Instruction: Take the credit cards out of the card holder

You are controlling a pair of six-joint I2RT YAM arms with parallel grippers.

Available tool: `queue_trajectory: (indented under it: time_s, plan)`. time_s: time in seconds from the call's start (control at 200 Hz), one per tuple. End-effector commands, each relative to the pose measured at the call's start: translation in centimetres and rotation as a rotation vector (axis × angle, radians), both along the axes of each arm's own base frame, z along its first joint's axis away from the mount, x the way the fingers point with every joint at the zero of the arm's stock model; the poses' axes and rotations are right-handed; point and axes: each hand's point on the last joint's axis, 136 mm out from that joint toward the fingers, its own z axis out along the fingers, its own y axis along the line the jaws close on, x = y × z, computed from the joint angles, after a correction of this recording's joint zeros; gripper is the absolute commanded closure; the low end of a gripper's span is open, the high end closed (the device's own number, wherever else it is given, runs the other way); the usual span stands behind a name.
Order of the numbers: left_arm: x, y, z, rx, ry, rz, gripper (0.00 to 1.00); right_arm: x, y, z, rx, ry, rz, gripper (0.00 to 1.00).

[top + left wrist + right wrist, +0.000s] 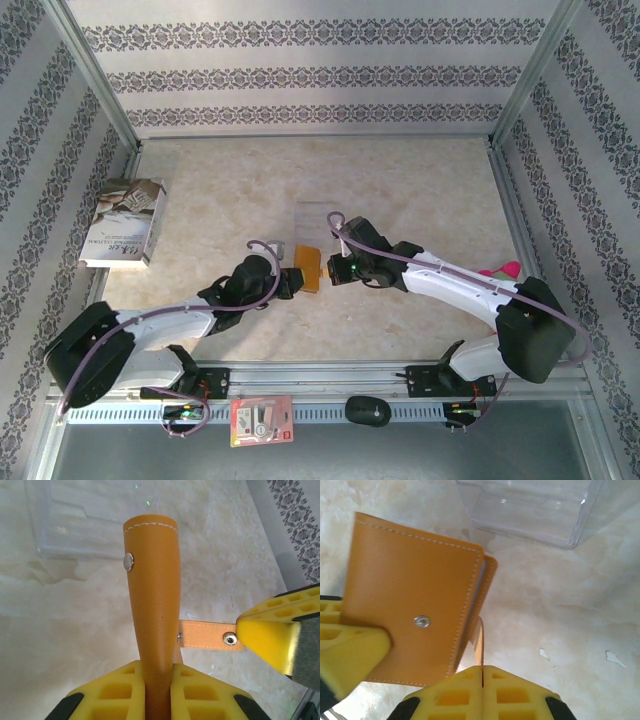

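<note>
The card holder [310, 268], orange-tan leather and folded shut, is held up between both grippers near the table's middle. My left gripper [159, 668] is shut on the holder's body [152, 580], yellow fingers pressed to both faces. The snap tab [205, 635] stretches out to the right into my right gripper's finger [270, 640]. In the right wrist view my right gripper [482, 669] is shut on that tab, seen edge-on, with the card holder [415, 590] to its left. The credit cards are hidden inside the holder.
A clear plastic stand [530, 510] sits just beyond the holder [318, 215]. A book [125, 222] lies at the far left. A red-and-white packet [262, 420] and a black object [367, 410] rest on the near rail. Something pink [500, 270] lies at the right wall.
</note>
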Motion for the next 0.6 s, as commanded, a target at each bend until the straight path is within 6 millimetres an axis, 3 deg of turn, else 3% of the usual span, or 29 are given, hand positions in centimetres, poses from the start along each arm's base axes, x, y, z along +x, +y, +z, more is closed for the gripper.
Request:
queue_trajectory:
  time_s: [0.0,0.14,0.3,0.595]
  plan:
    - [0.4,-1.2,-0.1,-0.031,0.023,-0.007,0.79,0.1,-0.1,0.4,0.034,0.002,-0.013,1.0]
    - [0.6,-1.0,-1.5,0.055,0.098,0.004,0.62,-0.2,-0.5,-0.2,0.027,0.015,-0.018,1.0]
    - [0.0,0.1,-2.8,0.141,0.184,0.018,0.51,-0.3,-1.1,-0.7,0.021,0.028,-0.029,1.0]
    - [-0.5,1.4,-2.4,0.143,0.171,0.022,0.4,-0.4,-1.3,0.8,0.05,0.022,-0.023,1.0]
